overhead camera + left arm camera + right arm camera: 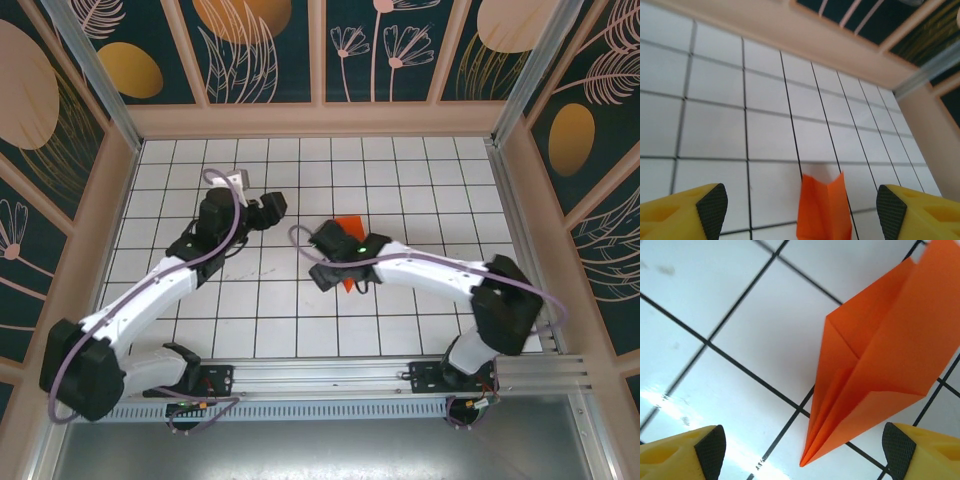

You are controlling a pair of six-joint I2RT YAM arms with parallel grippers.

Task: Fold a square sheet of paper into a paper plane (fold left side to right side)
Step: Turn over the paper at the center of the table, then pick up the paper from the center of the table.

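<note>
Plane (880, 365) lies on tabletop (715, 305). Long axis runs away from right claw (804, 452), nose toward it, between its wide-spread fingers, untouched. Left claw (801, 210) is spread, empty, plane just ahead.

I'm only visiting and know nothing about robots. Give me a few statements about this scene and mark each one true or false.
1. The paper is orange. True.
2. The paper is a flat, unfolded square. False: it is folded into a pointed shape with creases.
3. The right end effector is clamped on the paper. False: its fingers stand wide apart.
4. The table is white with a grid of dark lines. True.
5. The left end effector is open. True.
</note>
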